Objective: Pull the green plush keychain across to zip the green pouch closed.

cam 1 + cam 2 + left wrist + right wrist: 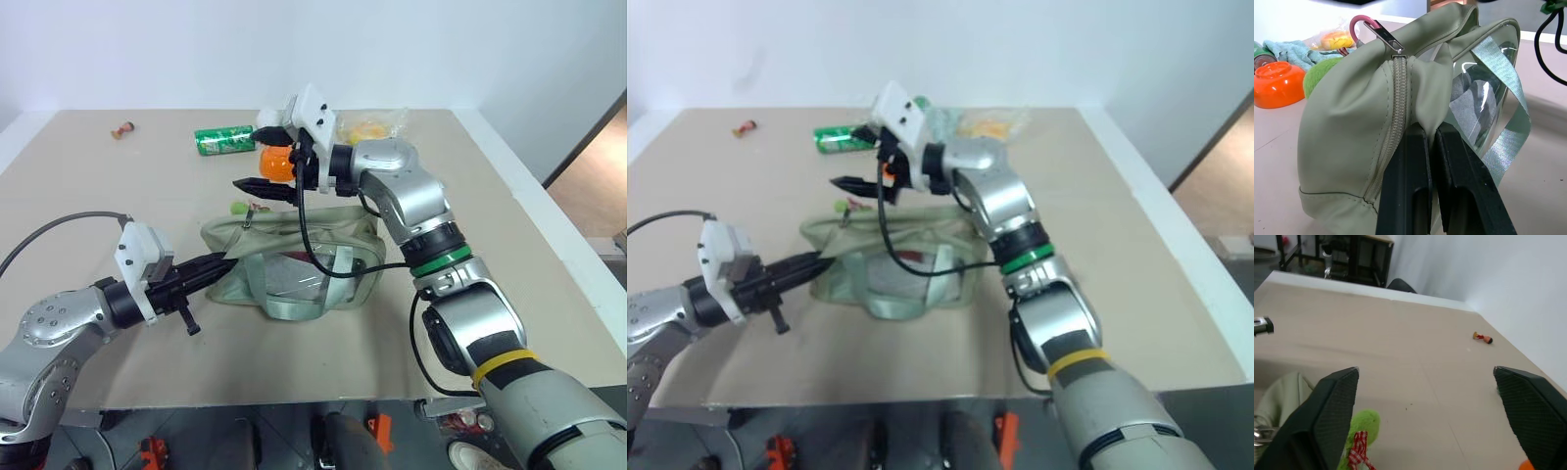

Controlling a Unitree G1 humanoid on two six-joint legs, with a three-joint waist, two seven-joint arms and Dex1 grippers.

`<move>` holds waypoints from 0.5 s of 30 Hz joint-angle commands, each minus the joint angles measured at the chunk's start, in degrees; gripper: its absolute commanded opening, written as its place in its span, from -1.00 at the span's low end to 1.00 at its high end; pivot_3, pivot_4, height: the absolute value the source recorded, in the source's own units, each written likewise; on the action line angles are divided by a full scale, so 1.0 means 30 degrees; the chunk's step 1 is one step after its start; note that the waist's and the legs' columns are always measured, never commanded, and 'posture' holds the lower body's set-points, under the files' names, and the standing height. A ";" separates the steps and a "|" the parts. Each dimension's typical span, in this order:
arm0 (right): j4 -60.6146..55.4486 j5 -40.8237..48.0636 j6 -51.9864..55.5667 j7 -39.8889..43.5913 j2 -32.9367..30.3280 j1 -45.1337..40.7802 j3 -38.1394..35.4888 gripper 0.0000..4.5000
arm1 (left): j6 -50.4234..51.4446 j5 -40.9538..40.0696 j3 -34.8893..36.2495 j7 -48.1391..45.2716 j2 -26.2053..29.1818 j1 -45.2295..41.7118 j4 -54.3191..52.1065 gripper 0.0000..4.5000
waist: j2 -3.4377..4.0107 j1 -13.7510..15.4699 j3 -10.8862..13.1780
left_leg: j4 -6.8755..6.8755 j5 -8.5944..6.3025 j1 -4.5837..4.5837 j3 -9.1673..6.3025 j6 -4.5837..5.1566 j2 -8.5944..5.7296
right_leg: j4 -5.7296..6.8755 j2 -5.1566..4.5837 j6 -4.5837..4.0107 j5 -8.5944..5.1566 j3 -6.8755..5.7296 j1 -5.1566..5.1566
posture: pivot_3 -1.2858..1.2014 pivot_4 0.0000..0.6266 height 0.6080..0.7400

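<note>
The green pouch [294, 259] lies in the middle of the table, its zipper running along the top. My left gripper [226, 261] is shut on the fabric at the pouch's left end, just below the zipper [1396, 93]. The zipper pull hangs on a pink ring [1364, 23] at that same end. The green plush keychain [238, 207] rests on the table just behind the pouch's left corner, with red string bits [1357, 446]. My right gripper [251, 193] hovers open right above the keychain, its fingers [1334, 401] spread wide with nothing between them.
Behind the pouch stand an orange bowl [277, 164], a green can [223, 140] and a yellow packet [367, 127]. A small red object [123, 128] lies at the far left. A blue-green cloth [1290, 49] lies near the bowl. The table's right edge [529, 211] drops to the floor.
</note>
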 commanded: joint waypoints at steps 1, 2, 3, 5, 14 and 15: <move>0.0570 -0.0358 -0.1170 0.0988 0.0099 -0.0623 -0.0091 0.99 | 0.0306 0.0191 0.0016 0.0098 0.0280 0.0265 -0.0235 -1.00 | 0.0001 -0.0006 0.0001 | 0.0000 0.0000 0.0001 0.0002 -0.0001 0.0000 | 0.0000 -0.0002 0.0002 -0.0001 0.0004 0.0000 | 0.03 -0.52 1.00; 0.0487 -0.0365 -0.1087 0.1353 0.0050 -0.0476 -0.0038 0.99 | 0.0248 0.0274 0.0051 0.0147 0.0288 0.0253 -0.0193 -1.00 | 0.0003 -0.0008 0.0002 | 0.0000 0.0000 0.0002 0.0002 -0.0001 0.0000 | -0.0001 -0.0002 0.0002 -0.0001 0.0005 -0.0001 | 0.03 -0.52 1.00; 0.0220 -0.0334 -0.0887 0.1797 -0.0054 -0.0252 0.0023 0.99 | 0.0209 0.0326 0.0083 0.0215 0.0273 0.0252 -0.0168 -1.00 | 0.0003 -0.0010 0.0002 | -0.0002 0.0000 0.0002 0.0001 -0.0001 0.0002 | -0.0001 -0.0001 0.0003 -0.0001 0.0007 -0.0003 | 0.03 -0.52 1.00; -0.0219 -0.0437 -0.0684 0.2479 -0.0283 0.0154 0.0181 0.99 | 0.0165 0.0379 0.0070 0.0251 0.0269 0.0229 -0.0124 -1.00 | 0.0003 -0.0009 0.0002 | -0.0004 0.0000 0.0003 -0.0007 -0.0001 0.0007 | -0.0001 0.0003 -0.0001 -0.0003 0.0000 -0.0002 | 0.03 -0.52 1.00; -0.0581 -0.1005 -0.0671 0.3197 -0.1665 0.1173 -0.0158 0.99 | 0.0024 0.0475 0.0149 0.0261 0.0319 0.0149 -0.0012 -1.00 | 0.0003 -0.0010 0.0002 | -0.0001 0.0000 0.0018 -0.0010 0.0000 0.0008 | 0.0000 0.0004 -0.0006 0.0005 -0.0005 0.0008 | 0.03 -0.52 1.00; -0.0538 -0.1145 -0.0848 0.3205 -0.1826 0.1270 -0.0108 0.99 | 0.0019 0.0472 0.0146 0.0255 0.0321 0.0133 -0.0013 -1.00 | 0.0002 -0.0009 0.0001 | -0.0001 0.0000 0.0019 -0.0012 0.0000 0.0008 | 0.0000 0.0004 -0.0006 0.0004 -0.0005 0.0008 | 0.03 -0.52 1.00</move>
